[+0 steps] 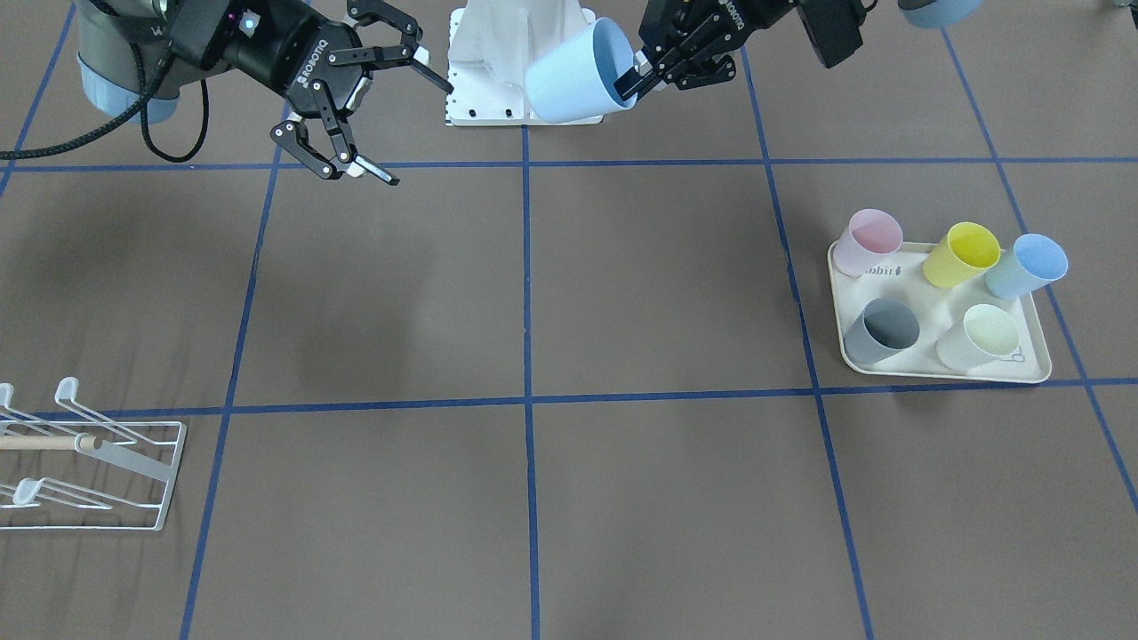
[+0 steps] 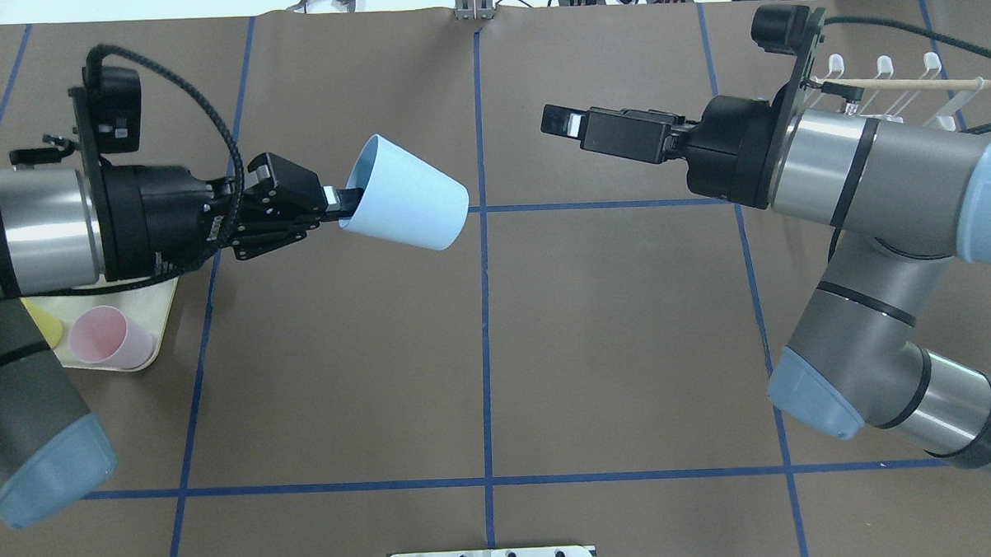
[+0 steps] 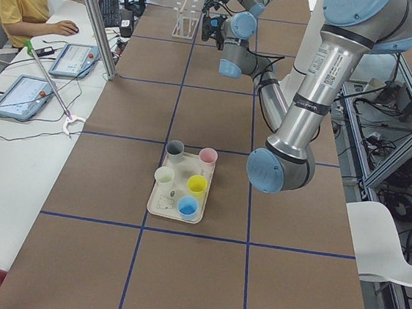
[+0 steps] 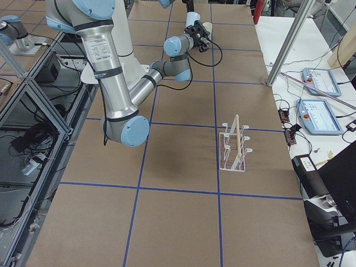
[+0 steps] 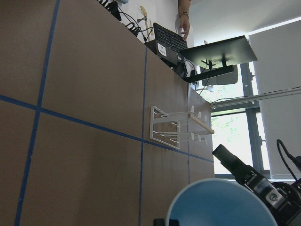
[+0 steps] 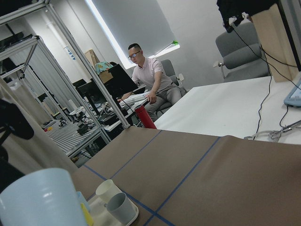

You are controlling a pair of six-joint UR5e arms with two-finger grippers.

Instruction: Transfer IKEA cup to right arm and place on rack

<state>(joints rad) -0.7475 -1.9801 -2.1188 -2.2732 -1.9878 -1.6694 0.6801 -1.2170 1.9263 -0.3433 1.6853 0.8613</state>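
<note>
**IKEA cup (image 2: 406,203) held in mid-air by the left gripper (image 2: 338,203)**

The pale blue cup lay on its side above the table. Its mouth faced the left gripper and its base pointed toward the middle tape line. In the overhead view the cup sat at the gripper's 3 o'clock. The fingers were clamped on the cup's rim, and in the front-facing view one dark pad showed inside the mouth.

The right gripper (image 1: 413,129) had its jaws spread wide with nothing between them. Seen from overhead, it stood at roughly 2 o'clock from the cup, well apart from it and on the far side of the middle line, aimed back toward the cup.

The rack (image 1: 89,462), white wire with a wooden rod through it, stood on the table at about 2 o'clock in the overhead view, partly behind the right arm's wrist. At the table's other end a cream tray (image 1: 942,373) carried five upright cups: pink, yellow, blue, grey and off-white.
</note>
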